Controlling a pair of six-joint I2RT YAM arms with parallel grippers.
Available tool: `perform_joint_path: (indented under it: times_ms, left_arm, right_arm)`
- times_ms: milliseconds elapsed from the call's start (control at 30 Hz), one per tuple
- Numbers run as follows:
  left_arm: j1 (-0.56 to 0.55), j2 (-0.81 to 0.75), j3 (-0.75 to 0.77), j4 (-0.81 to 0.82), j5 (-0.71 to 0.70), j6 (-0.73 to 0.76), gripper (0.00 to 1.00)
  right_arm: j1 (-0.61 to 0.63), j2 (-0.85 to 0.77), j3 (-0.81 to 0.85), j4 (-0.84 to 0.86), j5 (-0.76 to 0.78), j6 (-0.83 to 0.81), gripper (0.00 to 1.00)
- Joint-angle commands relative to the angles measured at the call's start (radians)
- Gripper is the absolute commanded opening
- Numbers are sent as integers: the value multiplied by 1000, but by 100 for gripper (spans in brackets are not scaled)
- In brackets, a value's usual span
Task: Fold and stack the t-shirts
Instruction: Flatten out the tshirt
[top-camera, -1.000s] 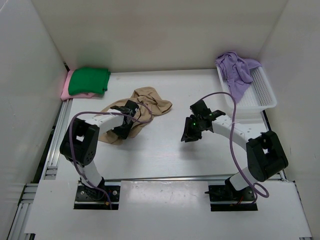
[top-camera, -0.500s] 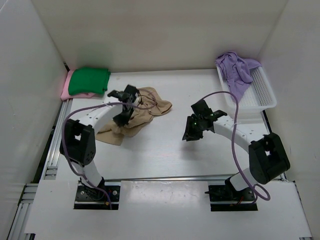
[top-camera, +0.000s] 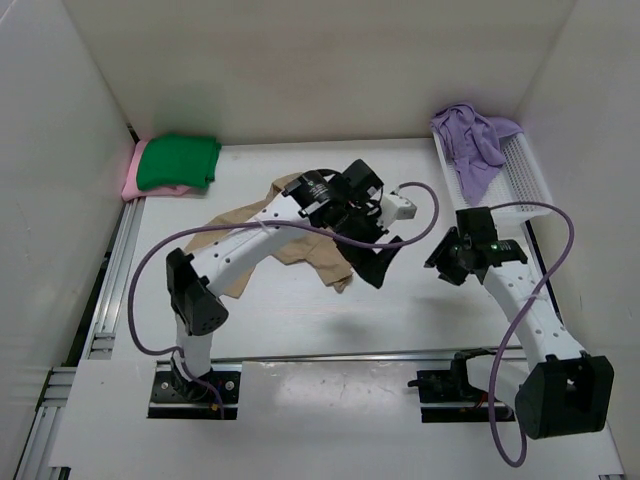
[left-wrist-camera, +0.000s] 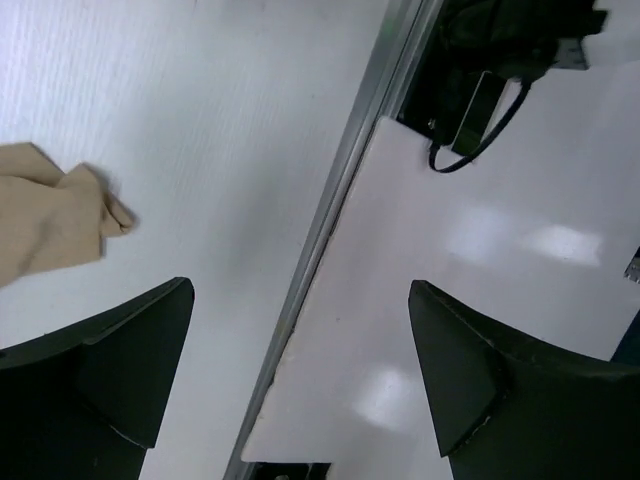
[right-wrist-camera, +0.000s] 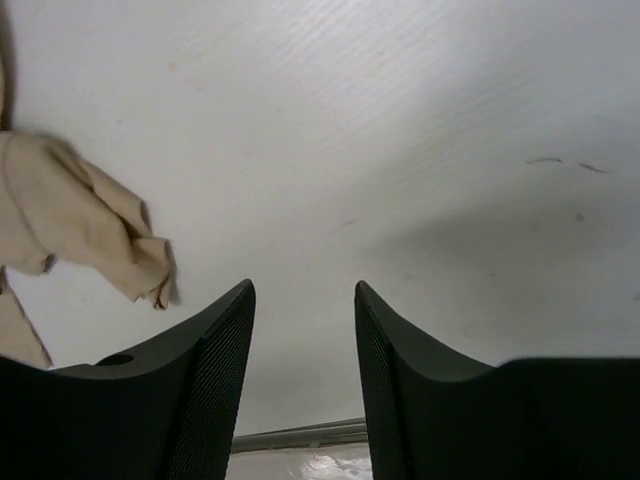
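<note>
The tan shirt lies crumpled and stretched across the table's middle; a corner of it shows in the left wrist view and a fold in the right wrist view. My left gripper hangs just right of the shirt's right end, open and empty. My right gripper is open and empty, over bare table to the right of the shirt. The dark green shirt lies folded on the pink shirt at the back left. The lavender shirt lies crumpled in the basket.
The white mesh basket stands at the back right against the wall. White walls close in the table on three sides. A metal rail and white board mark the near edge, with the right arm's base behind it.
My left arm has swung far right across the table, and the tan shirt is drawn out to the right with it. My right arm has pulled back to the right, toward the basket.
</note>
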Motion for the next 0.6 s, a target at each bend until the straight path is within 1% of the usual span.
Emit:
perform_joint_path:
  times_ms: [0, 33, 67, 100, 133, 167, 200, 233, 267, 300, 333, 367, 400, 433, 467, 500, 567]
  left_arm:
    - [116, -56, -81, -39, -8, 0, 100]
    - [149, -87, -125, -16, -36, 0, 100]
    - [181, -160, -179, 10, -112, 0, 100]
    - [243, -202, -310, 75, -165, 0, 100]
    - [268, -245, -387, 114, -229, 0, 96]
    - [288, -320, -465, 149, -381, 0, 93]
    - [325, -351, -538, 172, -448, 0, 90]
    - [342, -380, -686, 206, -502, 0, 86]
    - [359, -408, -761, 228, -591, 0, 85]
    - [392, -458, -837, 251, -625, 0, 85]
    - [408, -480, -971, 274, -648, 0, 87]
    - [422, -500, -1030, 323, -664, 0, 90]
    - [446, -532, -1084, 352, -673, 0, 95]
    - [446, -543, -1159, 380, -673, 0, 97]
    - [446, -543, -1184, 425, -673, 0, 98]
    - [456, -553, -1201, 449, -673, 0, 98]
    - [456, -541, -1212, 489, -673, 0, 100]
  right_arm:
    - [-30, -48, -51, -81, 75, 8, 51]
    - [-30, -62, -67, -58, 37, -12, 51]
    - [-30, -62, -99, -5, -2, -24, 51]
    - [-30, -62, -116, 31, -48, -35, 52]
    - [-10, -51, -130, 101, -92, -44, 52]
    - [4, -40, -139, 133, -158, -44, 54]
    - [22, -22, -139, 158, -171, -44, 55]
    - [66, 28, -127, 176, -171, -44, 57]
    - [91, 61, -106, 177, -157, -53, 57]
    - [135, 140, -45, 177, -130, -53, 57]
    - [154, 183, -9, 177, -130, -66, 57]
    - [171, 228, 29, 177, -130, -79, 57]
    - [200, 316, 68, 177, -130, -79, 57]
    - [214, 358, 141, 177, -130, -90, 57]
    - [225, 399, 177, 177, -130, -90, 57]
    - [238, 477, 207, 177, -142, -90, 57]
    - [249, 580, 293, 177, -153, -90, 55]
